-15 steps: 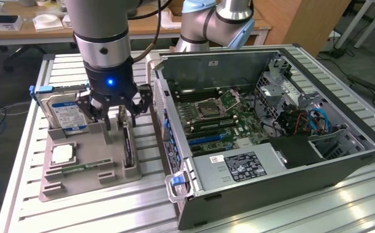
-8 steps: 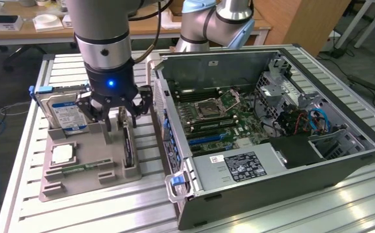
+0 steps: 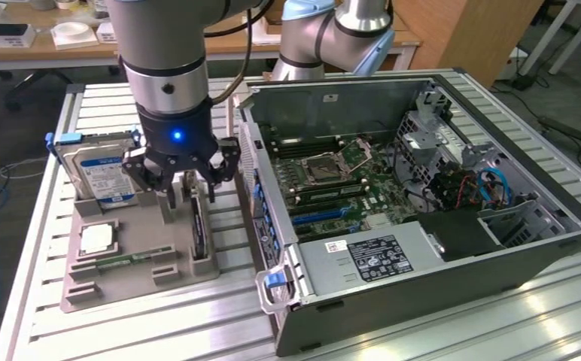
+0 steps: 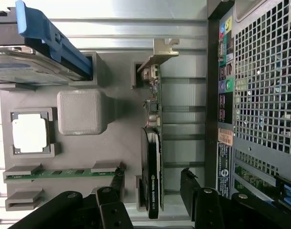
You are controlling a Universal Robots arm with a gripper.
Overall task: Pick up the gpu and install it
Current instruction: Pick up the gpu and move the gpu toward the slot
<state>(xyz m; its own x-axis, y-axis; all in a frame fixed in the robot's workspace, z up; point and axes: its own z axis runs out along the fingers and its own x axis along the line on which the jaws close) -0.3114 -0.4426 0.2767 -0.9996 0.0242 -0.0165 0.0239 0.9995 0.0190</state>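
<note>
A slatted aluminium worktop (image 3: 170, 323) stood in a workshop, with wooden desks behind it. Over it hung the black two-fingered end effector (image 3: 185, 197), wide open, one finger on each side of the gpu (image 4: 154, 143), a thin green circuit card with a black cooler. In the wrist view both fingertips (image 4: 117, 177) stood clear of the card, with grey holder showing in the left gap and slatted worktop in the right.

The card stood on its long edge in a slot of the grey moulded tray (image 3: 120, 280). Its long axis ran parallel to the near wall of the open black computer case (image 3: 421, 248). Its silver metal end bracket (image 4: 162, 50) pointed toward the tray end that held the silver hard drive with a blue label (image 3: 100, 169). The cooler faced the square silver processor chip (image 3: 97, 239), and the bare board edge faced the case.

A slim green memory stick (image 3: 130, 261) lay in the tray near the processor.

In the exterior view the fingers and wrist covered only the far end of the card, leaving most of its length in view. The slot hid its lower edge. The arm was cut off above the wrist.
</note>
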